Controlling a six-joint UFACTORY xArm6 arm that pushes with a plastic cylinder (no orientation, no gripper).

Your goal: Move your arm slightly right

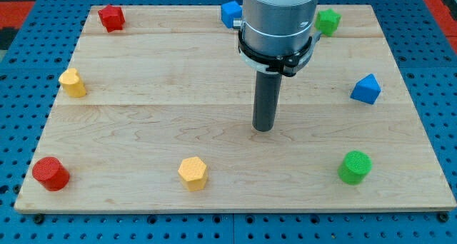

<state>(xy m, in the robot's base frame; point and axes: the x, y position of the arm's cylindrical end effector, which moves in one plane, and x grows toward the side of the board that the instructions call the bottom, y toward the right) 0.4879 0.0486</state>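
My tip [263, 128] rests on the wooden board [143, 123] a little right of the middle, touching no block. The nearest blocks are the yellow hexagonal block [193, 173] down to its left, the green cylinder [355, 166] down to its right and the blue block [366, 89] to its right. A red star-like block [111, 18] sits at the top left. A yellow block [72, 82] lies at the left edge. A red cylinder [51, 173] is at the bottom left. A blue block [230, 13] and a green block [328, 21] at the top are partly hidden by my arm.
The arm's grey body [278, 19] hangs over the board's top middle. Blue perforated table [428, 94] surrounds the board on all sides.
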